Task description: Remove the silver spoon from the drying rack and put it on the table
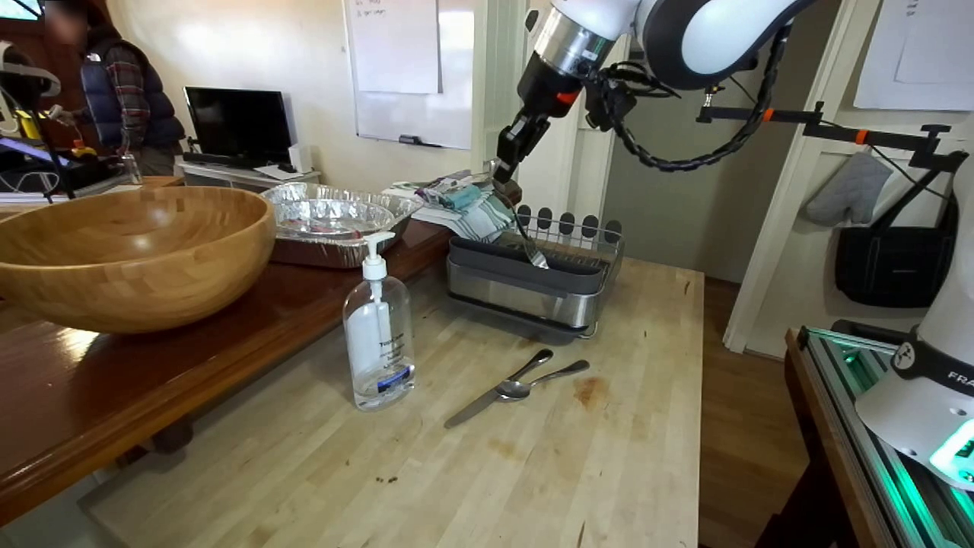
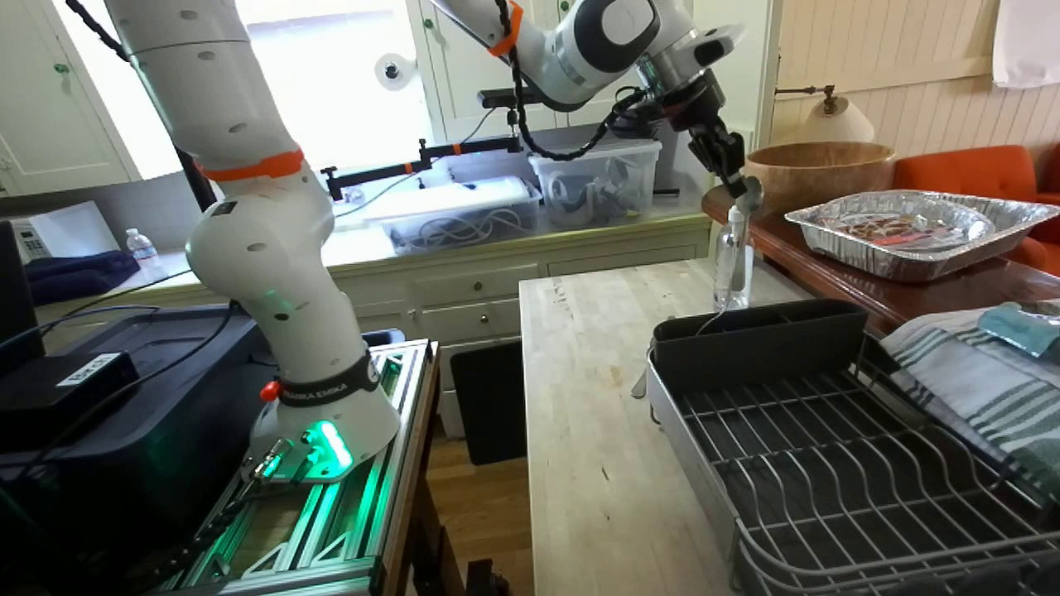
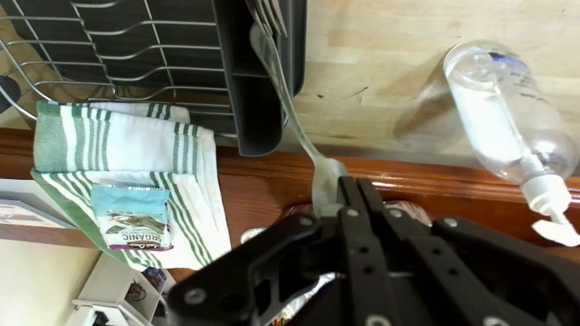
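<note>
The silver spoon [image 3: 327,179] is at my gripper [image 3: 358,182] in the wrist view, bowl at the fingertips. My gripper's fingers are nearly together, seemingly shut on the bowl's rim. In both exterior views the gripper [image 1: 502,173] [image 2: 736,187] is well above the drying rack [image 1: 510,288] [image 2: 694,472], and the spoon hangs tilted, bowl up [image 2: 752,197] and handle [image 1: 514,215] down. The handle end lies over the rack's grey utensil holder [image 3: 224,59]; I cannot tell if it touches. A fork [image 1: 539,259] [image 3: 273,14] is at the holder. The table [image 1: 609,464] lies beneath.
A knife [image 1: 475,409] and another spoon [image 1: 514,390] lie on the table. A pump bottle [image 1: 380,335] stands near the reddish-brown counter [image 1: 175,354]. The counter holds a wooden bowl [image 1: 137,251], foil trays [image 2: 919,236] and a striped towel [image 3: 131,140] with a snack packet [image 3: 133,217].
</note>
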